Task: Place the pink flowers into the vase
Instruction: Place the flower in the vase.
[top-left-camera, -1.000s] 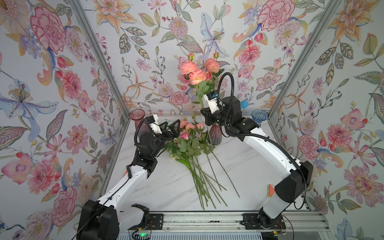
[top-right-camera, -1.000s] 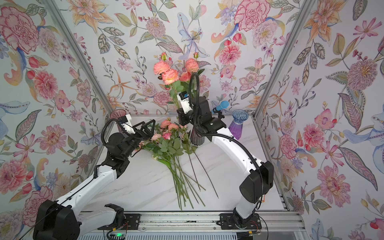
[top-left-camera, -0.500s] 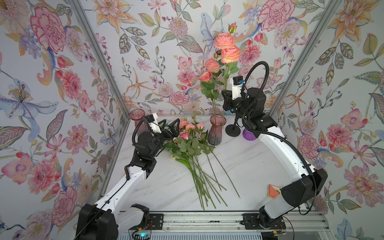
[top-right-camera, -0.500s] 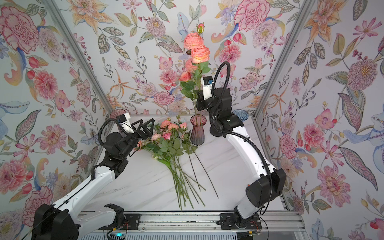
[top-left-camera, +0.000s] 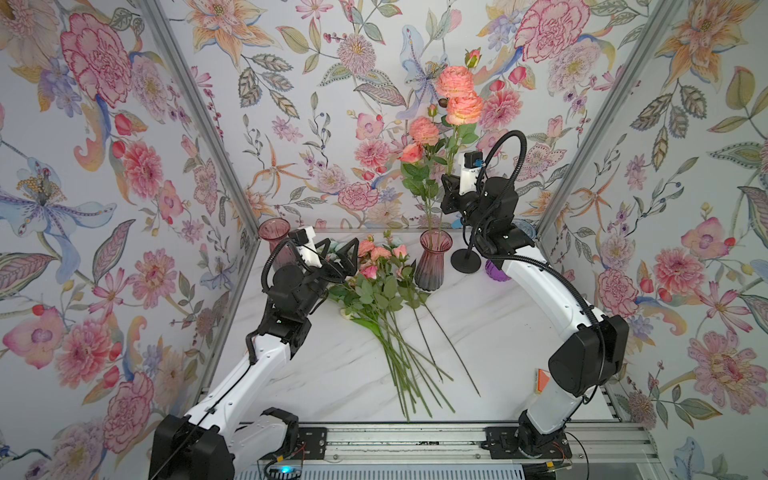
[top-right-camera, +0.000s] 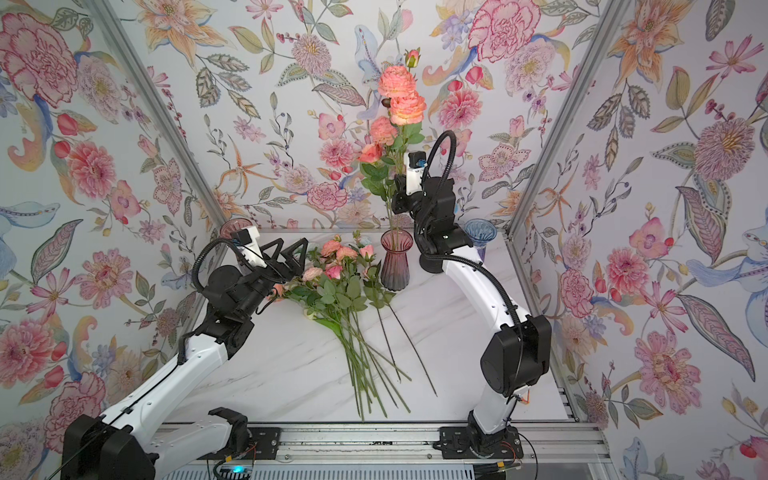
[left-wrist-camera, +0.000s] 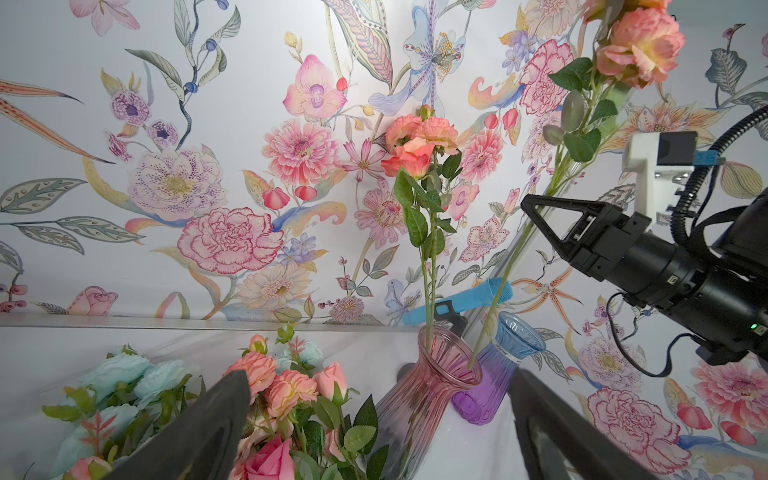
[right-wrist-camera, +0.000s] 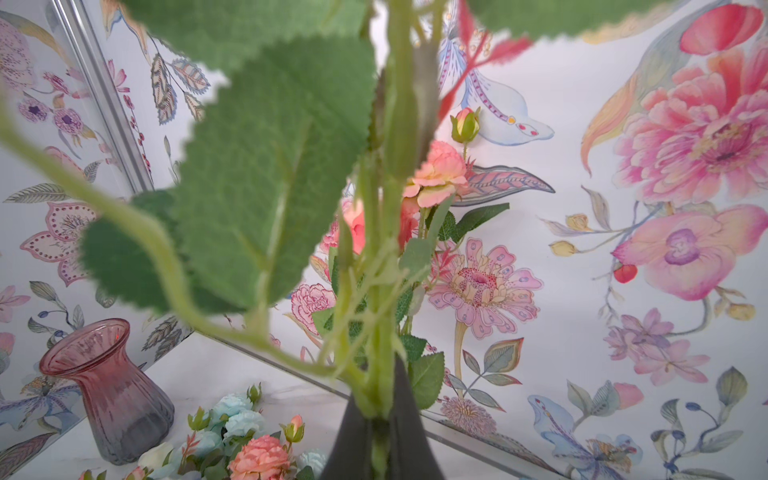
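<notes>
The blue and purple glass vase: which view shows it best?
The left wrist view: the blue and purple vase shows rim to base, partly covered by a pink glass vase. In both top views the right arm hides most of it. The right wrist view misses it.

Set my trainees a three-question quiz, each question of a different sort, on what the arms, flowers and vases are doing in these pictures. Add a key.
1. True or false: the left gripper is shut on a stem.
2. Which holds the raised pink flowers? A. left gripper. B. right gripper. C. neither.
3. How many glass vases stand on the table?

Key
1. False: the left gripper is open and holds nothing.
2. B.
3. Three: the middle pink vase, the corner pink vase and the blue-and-purple vase.
</notes>
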